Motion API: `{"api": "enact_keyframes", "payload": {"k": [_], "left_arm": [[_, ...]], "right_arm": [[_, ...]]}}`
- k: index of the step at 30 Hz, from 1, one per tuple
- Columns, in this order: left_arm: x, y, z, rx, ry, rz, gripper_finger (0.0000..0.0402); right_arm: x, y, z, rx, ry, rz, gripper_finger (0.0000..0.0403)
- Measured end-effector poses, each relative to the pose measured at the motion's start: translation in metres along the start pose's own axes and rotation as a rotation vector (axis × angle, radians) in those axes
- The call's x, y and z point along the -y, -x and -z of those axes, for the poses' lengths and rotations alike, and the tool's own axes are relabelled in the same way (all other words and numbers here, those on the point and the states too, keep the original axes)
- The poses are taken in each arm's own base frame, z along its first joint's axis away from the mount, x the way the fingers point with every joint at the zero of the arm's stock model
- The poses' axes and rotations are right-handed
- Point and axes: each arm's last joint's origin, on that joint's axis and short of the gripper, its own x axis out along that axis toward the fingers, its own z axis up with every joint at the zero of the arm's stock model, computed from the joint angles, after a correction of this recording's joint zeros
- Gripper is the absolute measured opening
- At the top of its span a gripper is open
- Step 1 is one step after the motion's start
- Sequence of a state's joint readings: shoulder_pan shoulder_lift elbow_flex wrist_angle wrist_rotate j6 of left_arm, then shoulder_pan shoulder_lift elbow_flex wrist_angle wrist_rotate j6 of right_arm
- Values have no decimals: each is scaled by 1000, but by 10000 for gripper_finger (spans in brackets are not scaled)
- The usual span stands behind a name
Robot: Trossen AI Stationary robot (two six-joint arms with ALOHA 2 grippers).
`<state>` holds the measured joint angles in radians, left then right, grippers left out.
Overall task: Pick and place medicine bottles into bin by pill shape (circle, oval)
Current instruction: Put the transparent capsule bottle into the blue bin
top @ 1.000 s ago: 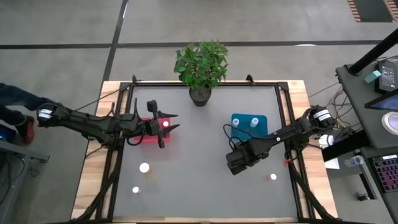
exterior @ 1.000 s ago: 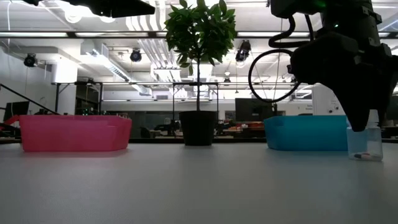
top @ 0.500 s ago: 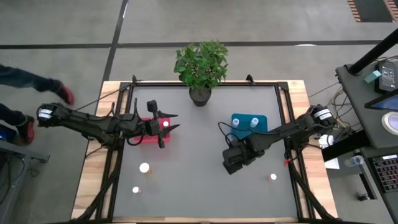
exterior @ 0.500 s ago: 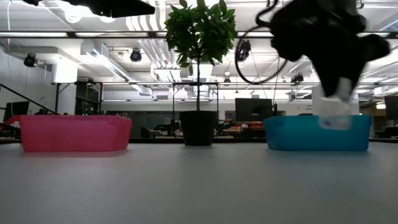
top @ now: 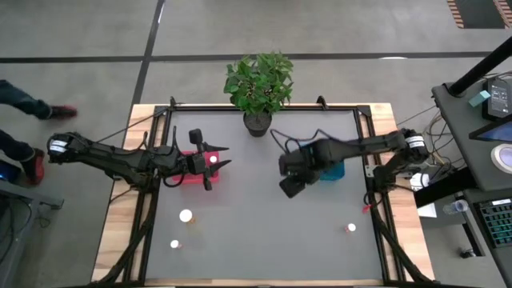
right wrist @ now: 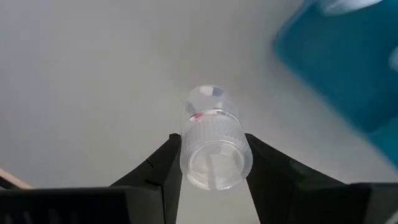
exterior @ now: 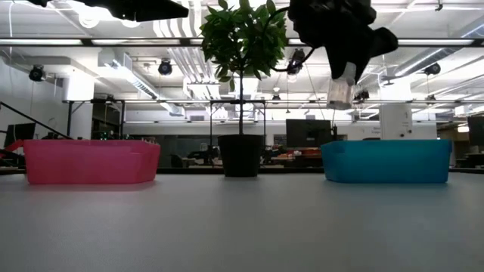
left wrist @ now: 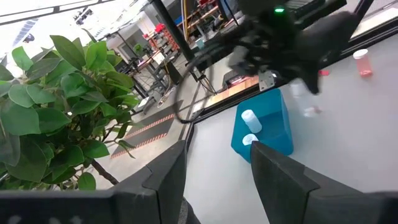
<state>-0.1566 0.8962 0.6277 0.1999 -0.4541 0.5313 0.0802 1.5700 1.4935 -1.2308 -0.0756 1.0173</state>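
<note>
The carry step is in hand: the right tool (top: 290, 186) pinches a clear bottle (right wrist: 214, 146) by its white cap, raised well above the worktop (top: 264, 240) just beside the teal bin (top: 331, 170), at about three o'clock from the worktop's middle. The bottle's long axis runs along the tool's pointing line, cap toward the wrist, base pointing away and down; in the low view it hangs near upright, slightly tilted. Next, I judge, the arm must bring it over the right bin and spread the fingers. The left tool (top: 214, 166), spread and empty, waits over the red bin (top: 192, 178) at nine o'clock.
</note>
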Motion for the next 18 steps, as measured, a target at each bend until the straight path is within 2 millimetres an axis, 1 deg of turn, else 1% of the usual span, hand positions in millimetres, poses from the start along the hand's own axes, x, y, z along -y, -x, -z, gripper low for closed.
{"api": "enact_keyframes", "payload": {"k": [2, 7, 15, 18], "left_arm": [[0, 0, 0, 0, 0, 0, 160], [0, 0, 0, 0, 0, 0, 160], [0, 0, 0, -1, 0, 1, 160], [0, 0, 0, -1, -1, 1, 160]], "right_arm": [[8, 6, -7, -8, 11, 22, 139], [32, 13, -20, -41, 0, 81, 139], [68, 10, -37, -70, -21, 119, 139], [80, 5, -44, -84, -24, 132, 139]]}}
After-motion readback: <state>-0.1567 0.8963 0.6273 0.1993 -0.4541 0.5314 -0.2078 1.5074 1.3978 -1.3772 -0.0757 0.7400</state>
